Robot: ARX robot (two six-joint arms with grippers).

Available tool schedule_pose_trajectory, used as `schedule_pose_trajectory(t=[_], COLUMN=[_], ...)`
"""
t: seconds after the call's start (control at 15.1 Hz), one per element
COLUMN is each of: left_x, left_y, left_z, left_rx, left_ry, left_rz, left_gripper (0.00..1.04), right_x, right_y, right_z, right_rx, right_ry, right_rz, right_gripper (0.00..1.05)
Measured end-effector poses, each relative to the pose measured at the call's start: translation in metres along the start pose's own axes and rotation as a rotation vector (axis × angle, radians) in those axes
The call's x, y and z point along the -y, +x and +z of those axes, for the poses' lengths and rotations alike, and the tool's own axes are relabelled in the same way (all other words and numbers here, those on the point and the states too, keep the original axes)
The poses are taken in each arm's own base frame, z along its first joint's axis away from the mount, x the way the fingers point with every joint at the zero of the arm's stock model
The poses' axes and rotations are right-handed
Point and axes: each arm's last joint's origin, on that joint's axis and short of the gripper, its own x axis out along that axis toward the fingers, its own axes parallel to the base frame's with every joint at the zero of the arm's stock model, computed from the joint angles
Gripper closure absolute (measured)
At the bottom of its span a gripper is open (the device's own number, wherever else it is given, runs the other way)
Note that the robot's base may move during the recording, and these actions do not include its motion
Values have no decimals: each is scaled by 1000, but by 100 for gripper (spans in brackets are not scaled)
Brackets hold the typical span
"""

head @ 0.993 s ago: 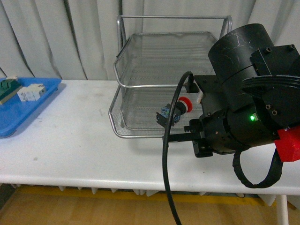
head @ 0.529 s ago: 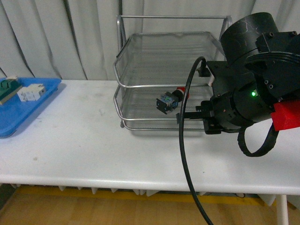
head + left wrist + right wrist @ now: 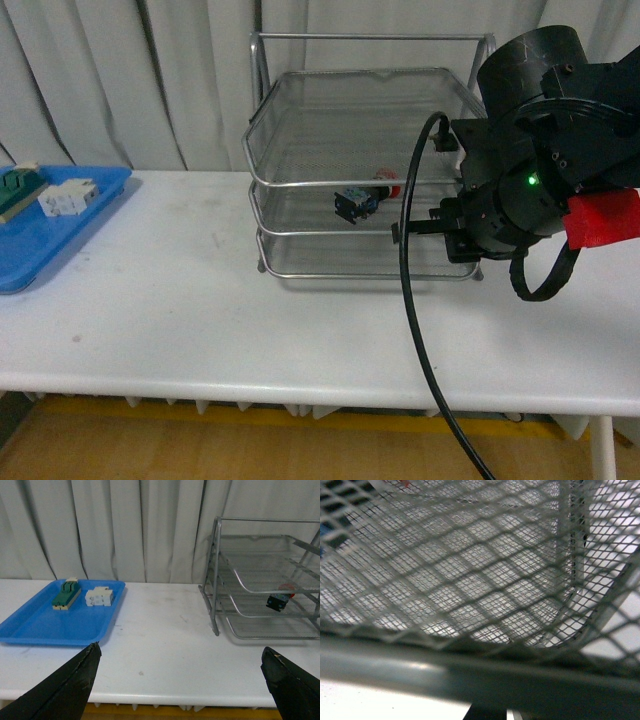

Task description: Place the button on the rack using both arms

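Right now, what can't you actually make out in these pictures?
- Right wrist view: only blurred mesh.
- Left gripper: fingers cut off by the edge.

Beyond my black left fingers (image 3: 70,692) lies a blue tray (image 3: 40,625) with a green-and-cream block (image 3: 65,594) and a white block (image 3: 98,597). Farther off, the silver diamond-mesh rack (image 3: 300,140) carries the button (image 3: 362,200), red-capped on a dark blue-black body. The table (image 3: 180,300) is white.
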Motion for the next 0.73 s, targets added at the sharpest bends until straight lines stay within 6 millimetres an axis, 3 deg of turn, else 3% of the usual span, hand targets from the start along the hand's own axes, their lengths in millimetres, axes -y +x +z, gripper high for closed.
schedule_pose_trajectory(t=[0.33,0.6,0.73], left_x=[0,0,0], left_y=[0,0,0], left_z=[0,0,0], left_rx=[0,0,0], left_ry=[0,0,0], left_rz=[0,0,0], left_gripper=[7,7,7], right_x=[4,5,10], right_y=[-1,-48,-78], right_z=[-4,-16,-33], right_rx=[5,48,83], right_ry=[12,52,97], right_rz=[1,96,165], right_gripper=[103,103,103])
